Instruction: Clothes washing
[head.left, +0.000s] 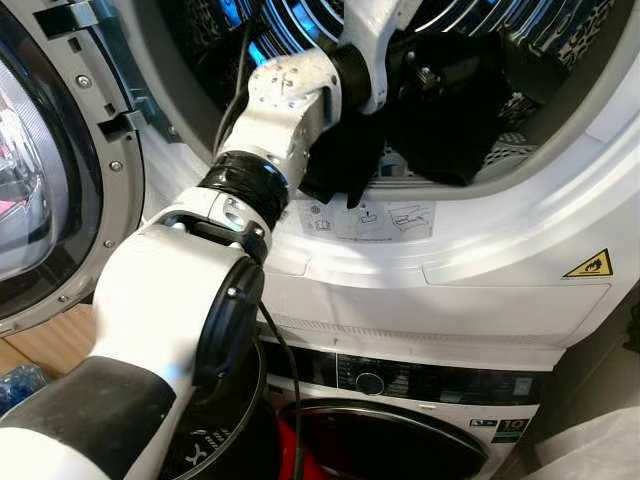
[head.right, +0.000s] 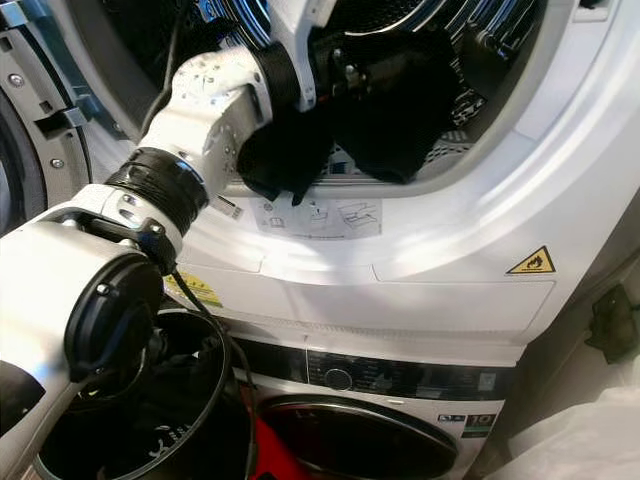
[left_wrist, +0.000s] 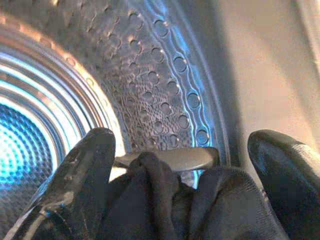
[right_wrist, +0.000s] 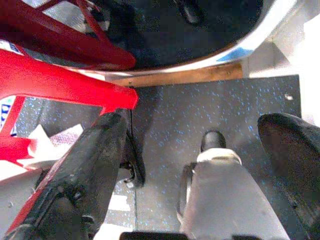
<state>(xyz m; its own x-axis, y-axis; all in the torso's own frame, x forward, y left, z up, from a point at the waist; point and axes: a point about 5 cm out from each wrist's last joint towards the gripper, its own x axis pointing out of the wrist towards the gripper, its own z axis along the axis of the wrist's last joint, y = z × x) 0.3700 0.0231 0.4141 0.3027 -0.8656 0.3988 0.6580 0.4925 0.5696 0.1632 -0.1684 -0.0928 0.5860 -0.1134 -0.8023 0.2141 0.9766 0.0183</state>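
Two stacked white machines ahead: upper machine (head.left: 520, 250) with its round opening wide, lower machine (head.left: 420, 400) beneath with a dark control strip and a closed round door (head.right: 350, 440). Upper door (head.left: 40, 180) swung open to the left, well clear of the opening. Broad white rim around the mouth, curving down to the right; room inside the perforated steel drum (left_wrist: 150, 90) deep and lit blue at the back, with a grey paddle (left_wrist: 175, 157) just past the fingertips.

Left arm (head.left: 270, 130) reaching up from lower left and crossing the front sill, wrist inside the mouth, a black cable trailing along it. Instruction sticker (head.left: 365, 220) on the sill just under the arm; yellow warning triangle (head.left: 590, 265) lower right on the front panel.

Dark cloth (head.left: 440, 110) draped over the drum's lower lip, one corner hanging outside over the sill, the bulk bunched inside. Black, soft, folded in loose ridges.

Left gripper (left_wrist: 185, 200) inside the drum, fingers spread apart, cloth bunched between them and touching the nearer finger.

Right gripper (right_wrist: 195, 165) hanging low over speckled dark floor (right_wrist: 170, 115), fingers parted with nothing between, beside a red plastic frame (right_wrist: 60, 85).
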